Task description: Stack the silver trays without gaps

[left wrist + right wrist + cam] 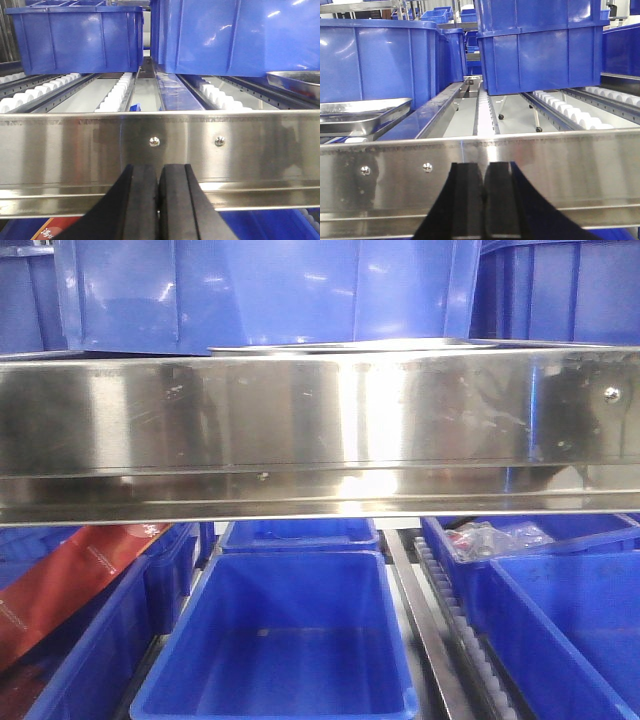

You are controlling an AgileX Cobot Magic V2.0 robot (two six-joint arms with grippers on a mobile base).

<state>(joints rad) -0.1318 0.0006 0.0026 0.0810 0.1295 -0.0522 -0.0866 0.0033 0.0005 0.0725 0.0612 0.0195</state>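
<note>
Roller-lane shelving (115, 92) packed with blue bins (80, 40), fronted by a broad steel rail (320, 430) with screw heads. Judged to be at the very start: no stacking under way, nothing lifted, nothing in either grip. Left gripper (159, 200) with fingers pressed flat together, empty, low in front of the rail; right gripper (484, 200) likewise closed on nothing, also below and before the rail. Silver trays (360, 112) resting on a lane behind the rail, between the two wrist views: up and to the right of the left gripper, up and to the left of the right one, well apart from both. Only a rim and shallow wall showing in each wrist view, and a thin sliver above the rail in the front view; impossible to tell one pan from several already nested, or to check for gaps. Left to do, by this reading: open up, clear the rail, reach a tray, and seat it squarely into another.
</note>
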